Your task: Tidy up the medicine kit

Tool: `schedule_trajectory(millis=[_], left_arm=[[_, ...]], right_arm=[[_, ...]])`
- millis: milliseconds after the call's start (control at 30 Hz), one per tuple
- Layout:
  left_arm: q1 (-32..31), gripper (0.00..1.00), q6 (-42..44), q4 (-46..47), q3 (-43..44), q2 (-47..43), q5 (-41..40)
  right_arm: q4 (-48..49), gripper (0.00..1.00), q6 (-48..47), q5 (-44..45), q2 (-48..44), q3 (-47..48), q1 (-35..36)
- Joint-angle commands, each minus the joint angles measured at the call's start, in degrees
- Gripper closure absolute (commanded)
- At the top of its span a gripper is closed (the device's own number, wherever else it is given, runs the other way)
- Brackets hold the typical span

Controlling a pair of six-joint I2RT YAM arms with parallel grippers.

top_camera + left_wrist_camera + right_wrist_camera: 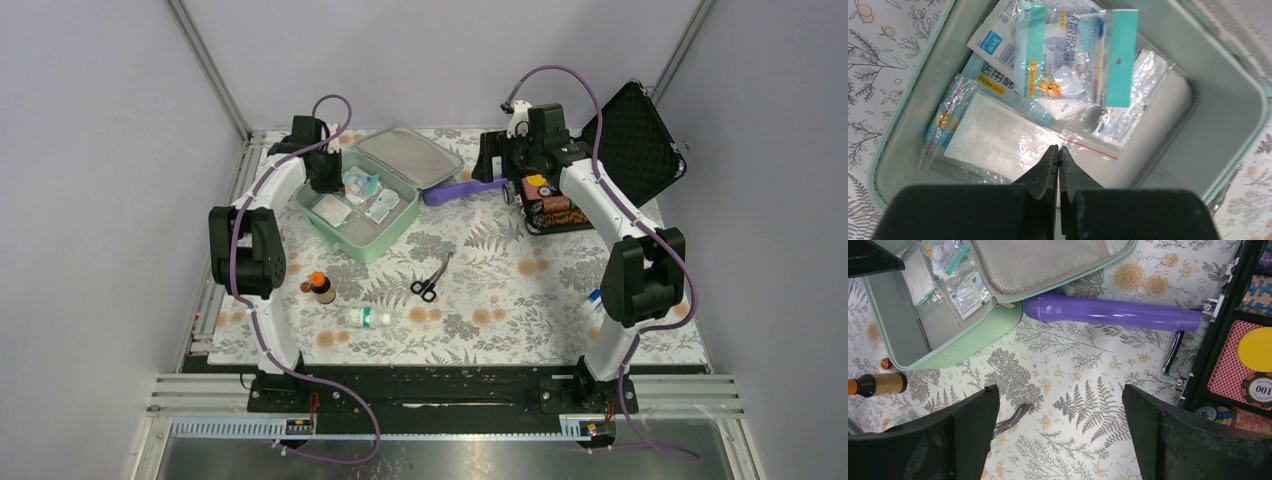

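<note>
Mint-green hinged medicine kit [410, 158] lies open at the back, left of centre, on the flower-patterned table [520, 300] in the top view, with the left gripper [332, 185] above its tray and the right gripper [492, 160] by a purple plastic cylinder [460, 190]. In the left wrist view the fingers are pressed together, empty, over clear plastic packets [993, 145] in the kit. In the right wrist view the jaws are spread wide above the table, holding nothing.

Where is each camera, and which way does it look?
Top external: above and behind the arm bases, looking down on the table; left arm and right arm show.
Left wrist: over the medicine kit, looking into it; the shut left gripper shows.
Right wrist: above the table, facing the purple tube; the open right gripper shows.
Both wrist views show the medicine kit's packets.
</note>
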Motion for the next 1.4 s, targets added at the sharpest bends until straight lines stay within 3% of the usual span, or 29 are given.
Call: schedule_trajectory(millis=[0, 567, 900, 1000, 1133, 1200, 1367], left_arm=[[-0.12, 1.00, 2.84, 0.23, 3.01, 2.39, -3.12], [-0.14, 1.00, 4.31, 0.97, 14.87, 13.22, -5.45], [0.14, 0.95, 4.71, 0.80, 16.19, 10.80, -6.23], [0.74, 0.87, 5.19, -0.02, 14.33, 6.52, -6.03], [2.02, 0.63, 5.43, 2.26, 7.66, -2.69, -3.06], [2.64, 0.56, 7.12, 4.89, 2.85, -7.76, 0.51], [3.17, 0.48, 13.68, 7.58, -8.90, -18.98, 9.16]], right_arm=[[0.79, 0.01, -0.78, -0.53, -0.60, 0.81, 0.34], [0.80, 0.01, -1.92, 0.57, -1.57, -0.39, 0.38], [0.71, 0.01, -2.35, 0.79, -2.17, -0.93, 0.34], [0.48, 0.01, -2.91, 1.11, -2.71, -1.41, 0.34], [0.46, 0.01, -3.54, 1.25, -3.41, -2.48, 0.34], [0.47, 0.01, -3.69, 1.24, -3.48, -2.86, 0.34], [0.42, 0.01, -3.73, 0.92, -2.90, -2.53, 0.36]])
